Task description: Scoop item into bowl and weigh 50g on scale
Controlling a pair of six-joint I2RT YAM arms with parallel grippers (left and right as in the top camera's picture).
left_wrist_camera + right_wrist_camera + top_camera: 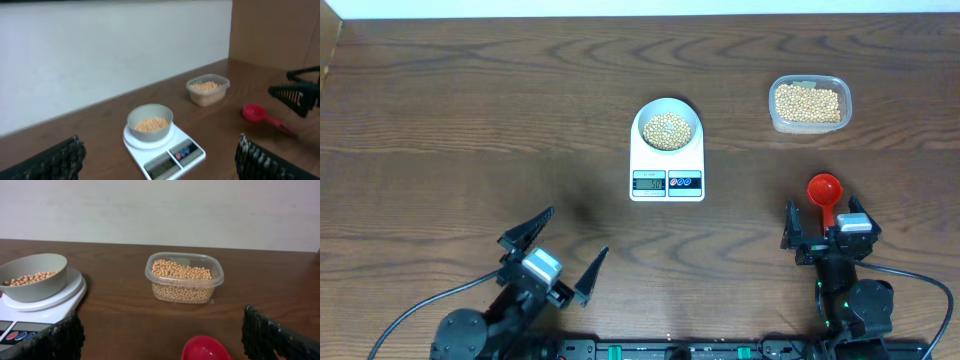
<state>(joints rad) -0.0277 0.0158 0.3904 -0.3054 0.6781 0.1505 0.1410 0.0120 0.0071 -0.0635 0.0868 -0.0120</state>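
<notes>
Apparently weighing was in hand: beans sat in the bowl on the scale mid-desk. Left gripper and right gripper gaped empty; any top-up would need the red scoop grasped.

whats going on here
Nothing is being handled right now. The left end effector and right end effector are both open and empty. The bowl sits on the scale with beans in it. The red scoop lies on the table by the right end effector; the clear container holds more beans.
</notes>
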